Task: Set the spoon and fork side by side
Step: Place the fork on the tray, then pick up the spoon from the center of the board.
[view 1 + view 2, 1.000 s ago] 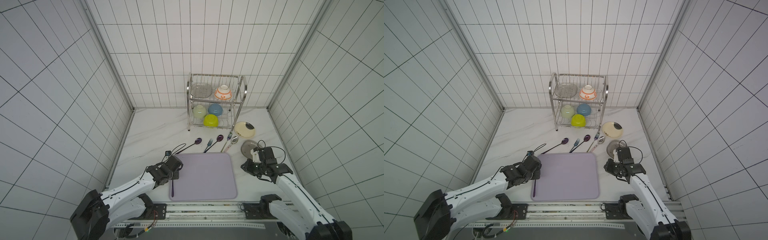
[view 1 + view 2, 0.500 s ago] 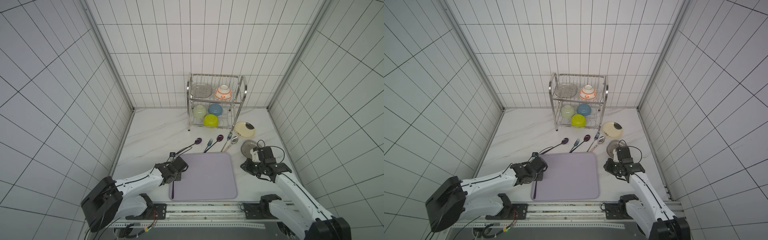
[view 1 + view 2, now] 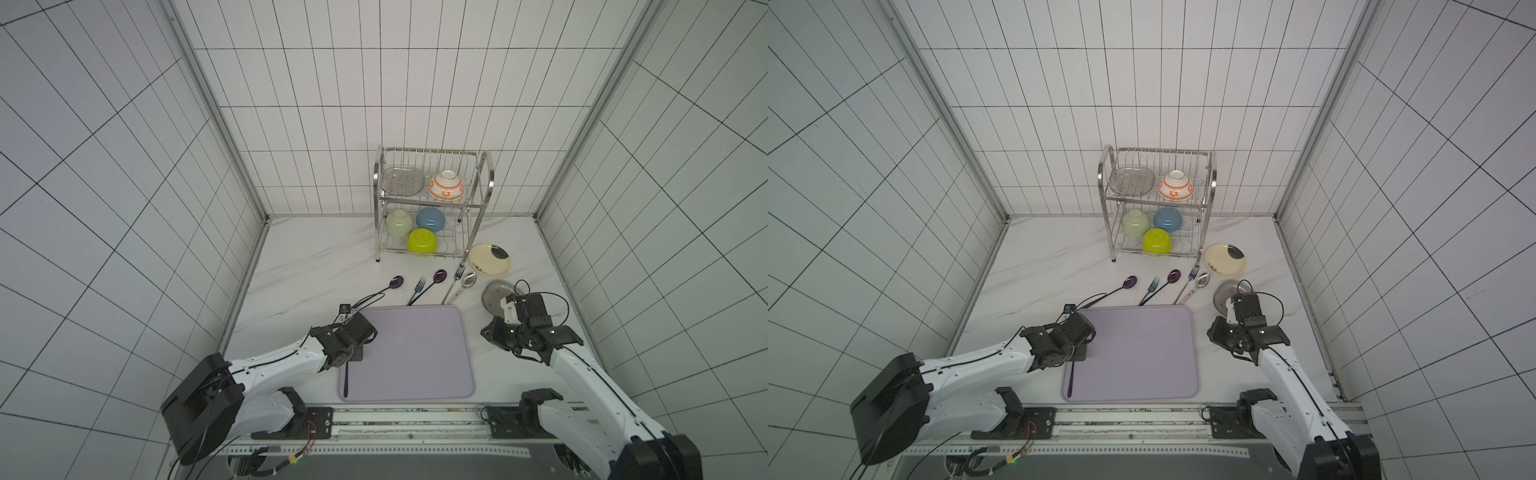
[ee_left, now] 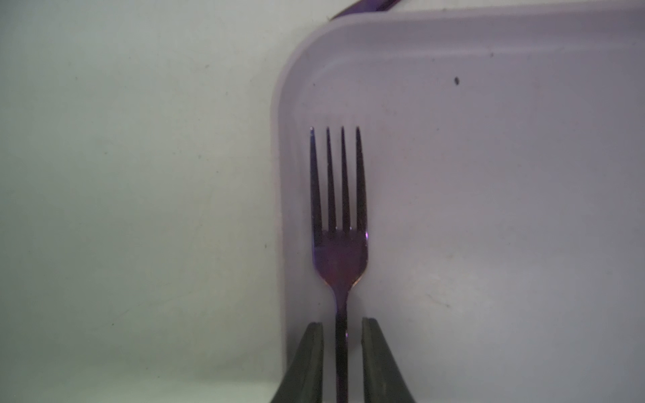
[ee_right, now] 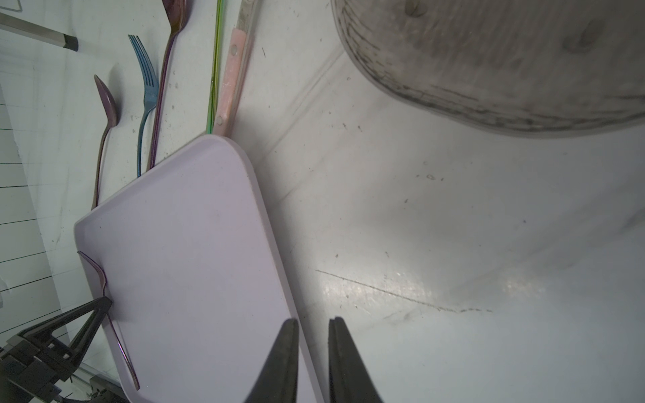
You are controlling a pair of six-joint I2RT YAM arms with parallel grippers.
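Observation:
A purple fork (image 4: 339, 251) lies flat on the lilac tray (image 3: 415, 353), along its left edge, tines pointing to the back. My left gripper (image 4: 342, 322) is open astride the fork's handle, with a gap on each side. In both top views only the handle (image 3: 345, 378) (image 3: 1071, 380) shows below the wrist. Two purple spoons (image 3: 397, 281) (image 3: 439, 275) lie on the counter behind the tray. My right gripper (image 5: 313, 322) hovers over the tray's right edge, its jaws narrowly apart with nothing between them.
Between the spoons lies a blue fork (image 3: 420, 284). A green-handled fork (image 3: 458, 272) and a pink-handled silver spoon (image 3: 469, 280) lie further right. A cream plate (image 3: 489, 259) and a steel dish (image 3: 496, 295) sit by my right arm. A dish rack (image 3: 432, 199) stands behind.
My left gripper's jaws have parted from the fork handle, leaving the fork on the tray. The left wrist has shifted slightly toward the tray. The right arm has stayed put.

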